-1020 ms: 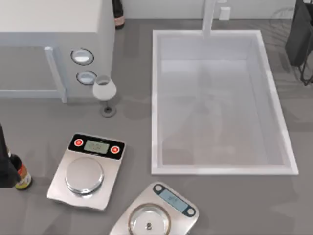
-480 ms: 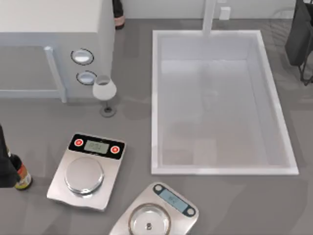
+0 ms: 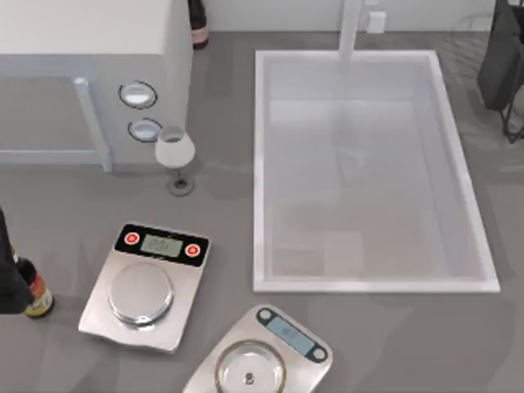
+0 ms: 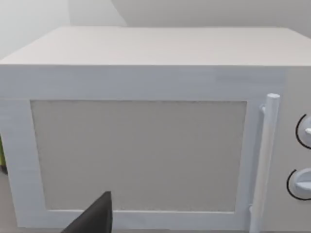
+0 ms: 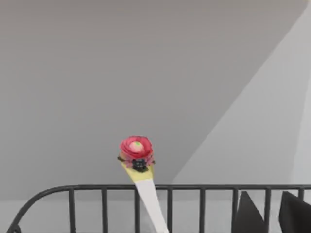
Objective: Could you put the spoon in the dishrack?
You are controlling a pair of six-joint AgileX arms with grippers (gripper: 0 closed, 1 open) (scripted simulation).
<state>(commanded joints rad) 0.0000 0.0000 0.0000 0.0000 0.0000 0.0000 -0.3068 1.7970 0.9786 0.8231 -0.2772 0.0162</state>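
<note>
While the spoon (image 5: 140, 174) is standing tilted in front of the dishrack (image 5: 170, 204) rail, its red-pink end is rising above the dark bars and its cream handle is crossing them. My right gripper (image 5: 272, 213) is sitting just beside the rail; I cannot tell how its fingers are set. At the table's far right corner the rack is showing only faintly, perhaps as thin wires. My left arm (image 3: 10, 270) is idling at the left edge, facing the microwave (image 4: 146, 131).
</note>
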